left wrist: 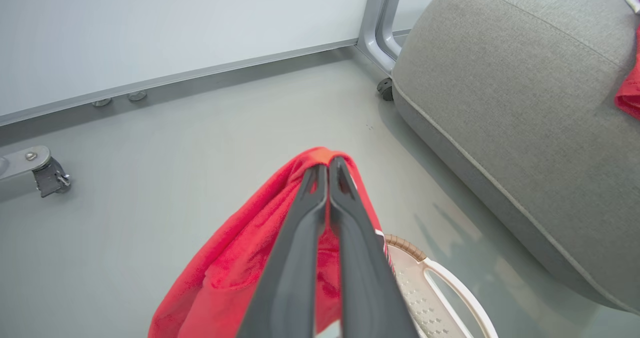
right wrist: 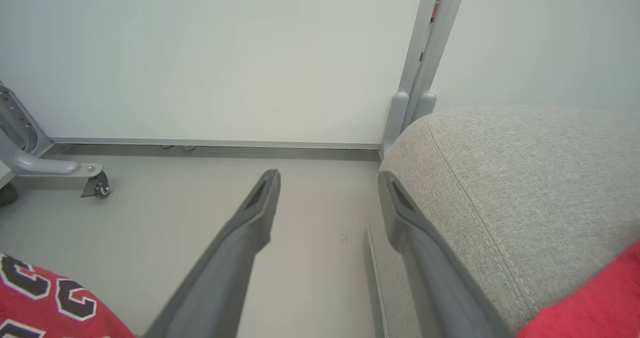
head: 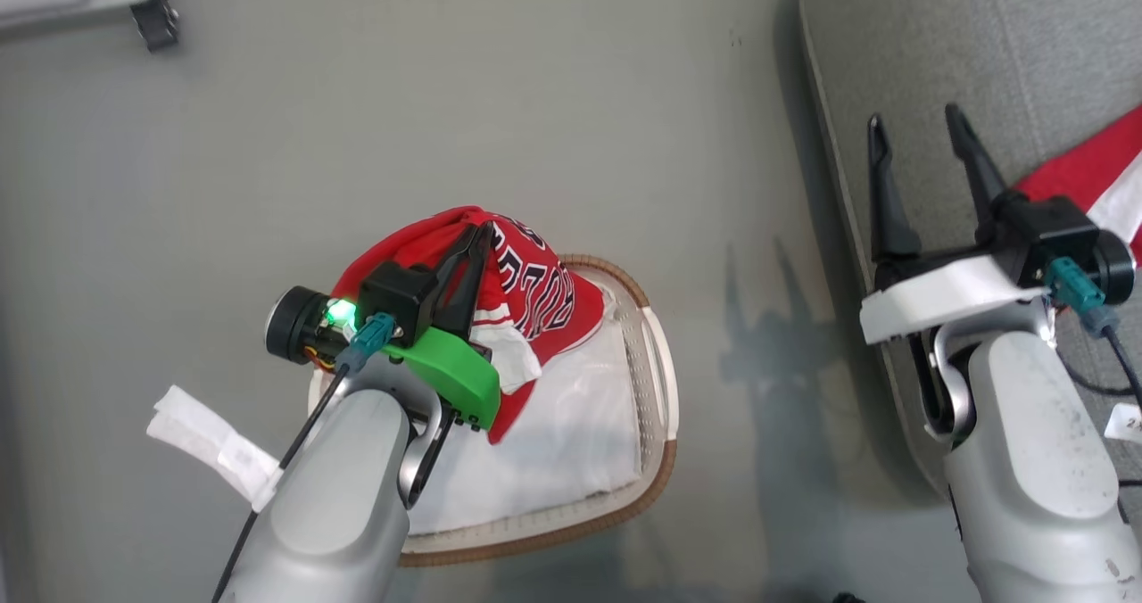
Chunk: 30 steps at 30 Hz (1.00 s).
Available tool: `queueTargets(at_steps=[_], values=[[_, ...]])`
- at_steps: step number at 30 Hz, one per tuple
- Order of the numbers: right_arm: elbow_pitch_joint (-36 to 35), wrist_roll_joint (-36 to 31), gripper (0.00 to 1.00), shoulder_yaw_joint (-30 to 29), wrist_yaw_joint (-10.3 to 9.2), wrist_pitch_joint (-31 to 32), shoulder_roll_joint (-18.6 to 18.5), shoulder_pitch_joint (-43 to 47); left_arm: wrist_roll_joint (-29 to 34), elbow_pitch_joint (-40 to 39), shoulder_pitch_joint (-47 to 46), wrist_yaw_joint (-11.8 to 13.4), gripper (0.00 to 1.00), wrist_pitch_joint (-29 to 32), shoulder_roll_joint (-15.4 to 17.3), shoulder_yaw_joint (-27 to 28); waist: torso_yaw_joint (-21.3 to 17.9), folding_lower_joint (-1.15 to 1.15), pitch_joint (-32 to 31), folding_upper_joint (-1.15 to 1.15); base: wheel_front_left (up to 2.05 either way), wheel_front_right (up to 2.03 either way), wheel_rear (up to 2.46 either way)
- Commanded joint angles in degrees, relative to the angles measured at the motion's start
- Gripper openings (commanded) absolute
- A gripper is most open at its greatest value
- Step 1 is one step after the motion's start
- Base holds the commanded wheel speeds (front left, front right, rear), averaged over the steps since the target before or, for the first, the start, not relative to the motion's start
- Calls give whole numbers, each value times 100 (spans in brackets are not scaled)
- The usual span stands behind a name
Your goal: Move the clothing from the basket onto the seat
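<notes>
red jersey (head: pixel 403 248) clamped in left gripper (head: pixel 480 228), black-and-white lettering (head: pixel 538 295) illegible, right gripper (head: pixel 915 118) spread wide, empty

The left forearm (head: pixel 339 487) hid the near-left rim of the basket (head: pixel 656 389); the head view's right edge cut off the red garment (head: pixel 1084 170) on the seat (head: pixel 981 41).

left claw (head: pixel 482 228) pinched, right claw (head: pixel 914 118) spread

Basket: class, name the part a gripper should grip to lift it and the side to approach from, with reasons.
Probably the loop handle on the basket's end nearer the seat, approached from above. Its open slot lets one finger pass under the bar, and that end is bare, while the jersey and left gripper cover the other.
</notes>
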Motion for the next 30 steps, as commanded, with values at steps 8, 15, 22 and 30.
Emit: queueTargets(at_steps=[8,15,22,30], values=[[237,128,100,131,-8,-12,-21,553,-148,-1058,617,-62,0,-23,-3,236,191,0,-1210,0,0,0,0],[385,225,100,212,-8,-12,-21,929,-348,-1901,905,-52,0,-22,-3,332,272,0,-1827,0,0,0,0],[496,315,100,335,-8,-11,-21,1239,-598,-2655,1031,35,0,-22,-3,216,298,0,-2332,0,0,0,0],[549,449,100,564,-8,-11,-21,1463,-785,-3234,954,162,0,-21,-2,73,305,0,-2613,0,0,0,0]])
